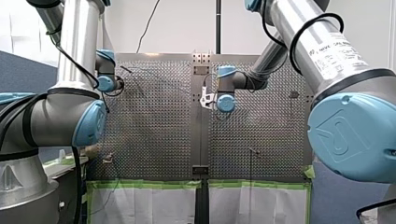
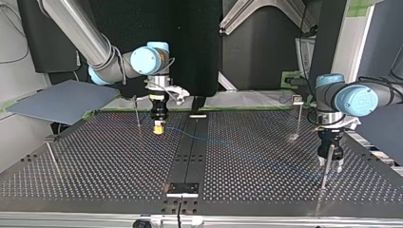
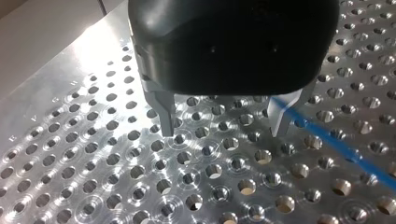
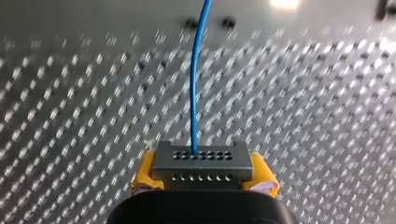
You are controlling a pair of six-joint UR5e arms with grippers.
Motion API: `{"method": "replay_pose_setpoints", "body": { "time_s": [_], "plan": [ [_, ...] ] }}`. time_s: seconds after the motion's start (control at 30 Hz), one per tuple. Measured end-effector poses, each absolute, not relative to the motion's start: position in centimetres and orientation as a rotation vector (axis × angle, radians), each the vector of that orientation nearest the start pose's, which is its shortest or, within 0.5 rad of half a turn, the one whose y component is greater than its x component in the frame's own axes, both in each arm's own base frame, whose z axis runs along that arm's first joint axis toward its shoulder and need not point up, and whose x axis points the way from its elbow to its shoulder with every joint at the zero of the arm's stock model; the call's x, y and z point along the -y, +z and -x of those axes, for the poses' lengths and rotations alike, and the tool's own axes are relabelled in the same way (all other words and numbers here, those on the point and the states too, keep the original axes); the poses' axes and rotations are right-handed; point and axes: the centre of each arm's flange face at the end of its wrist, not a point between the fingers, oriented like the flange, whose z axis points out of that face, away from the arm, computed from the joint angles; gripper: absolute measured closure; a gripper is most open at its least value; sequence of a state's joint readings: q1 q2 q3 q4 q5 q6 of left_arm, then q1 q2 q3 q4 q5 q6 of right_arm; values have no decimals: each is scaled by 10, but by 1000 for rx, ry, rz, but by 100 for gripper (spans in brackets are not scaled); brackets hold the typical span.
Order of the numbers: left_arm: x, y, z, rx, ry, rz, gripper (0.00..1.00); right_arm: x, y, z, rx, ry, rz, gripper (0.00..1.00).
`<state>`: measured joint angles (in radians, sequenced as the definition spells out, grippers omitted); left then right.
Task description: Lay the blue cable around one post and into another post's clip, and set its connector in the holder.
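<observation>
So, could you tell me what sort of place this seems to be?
Probably a robotics lab or test cell: two industrial arms reach over a perforated metal table fitted with thin posts, green tape edges the sheeting beside it, and my right pincer holds a cable connector.

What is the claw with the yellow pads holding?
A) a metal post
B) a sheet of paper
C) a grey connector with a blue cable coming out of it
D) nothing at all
C: in the right wrist view the right claw grips the grey connector between its yellow pads, and the blue cable runs out of it.
</observation>
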<state>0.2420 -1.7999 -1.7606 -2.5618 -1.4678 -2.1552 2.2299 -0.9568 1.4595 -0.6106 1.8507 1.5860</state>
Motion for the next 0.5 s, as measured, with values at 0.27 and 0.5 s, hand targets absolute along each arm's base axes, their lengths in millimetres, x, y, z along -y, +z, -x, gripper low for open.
{"method": "replay_pose_setpoints", "body": {
  "time_s": [0.27, 0.5],
  "plan": [
    [5, 334, -586, -1336, -349, 485, 0, 481, 203, -485, 1015, 1521, -1335, 100],
    [7, 334, -586, -1336, -348, 484, 0, 483, 178, -461, 1052, 1471, -1299, 100]
  ]
}}
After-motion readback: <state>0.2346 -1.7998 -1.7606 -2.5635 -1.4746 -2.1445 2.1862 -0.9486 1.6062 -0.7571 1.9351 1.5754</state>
